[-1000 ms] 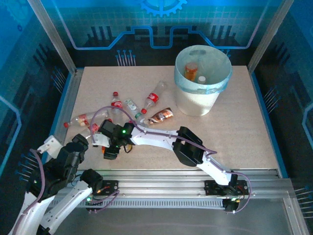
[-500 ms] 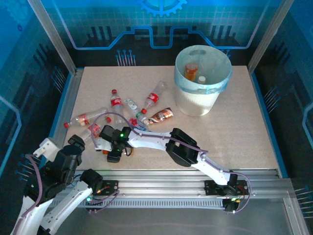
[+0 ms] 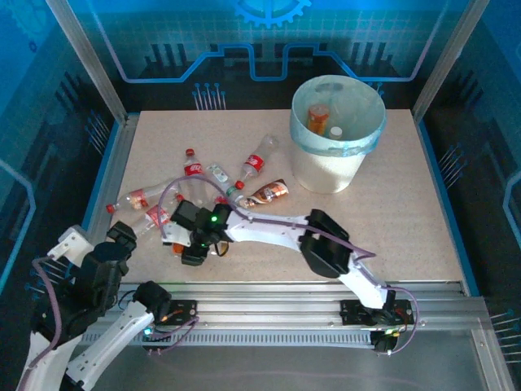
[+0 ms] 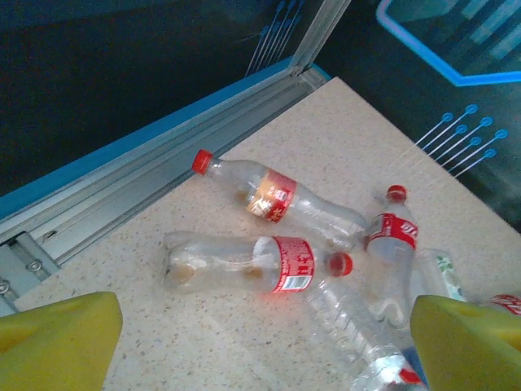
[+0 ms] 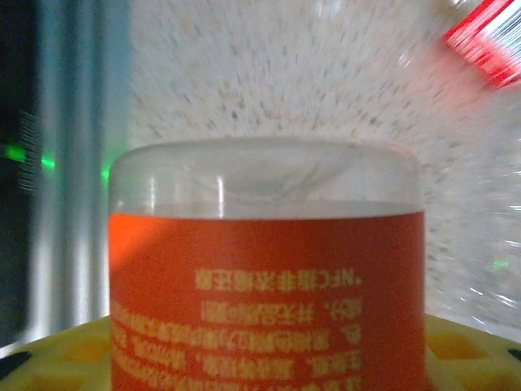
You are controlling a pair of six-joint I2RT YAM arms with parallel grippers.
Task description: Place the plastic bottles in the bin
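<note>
The left gripper (image 4: 260, 350) has its yellow fingers (image 4: 57, 338) wide apart, near bottles (image 3: 138, 198) lying flat on the table (image 3: 391, 212). One clear bottle (image 4: 236, 265) points its red cap (image 4: 341, 264) right. The right gripper (image 3: 186, 248) squeezes an orange bottle (image 5: 269, 293), whose bottom end points away from the wrist. The bin (image 3: 326, 167) stands far right.

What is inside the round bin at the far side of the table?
An orange bottle and a white-capped bottle are inside the bin. Its near wall covers the bottom, so more may be hidden.
</note>
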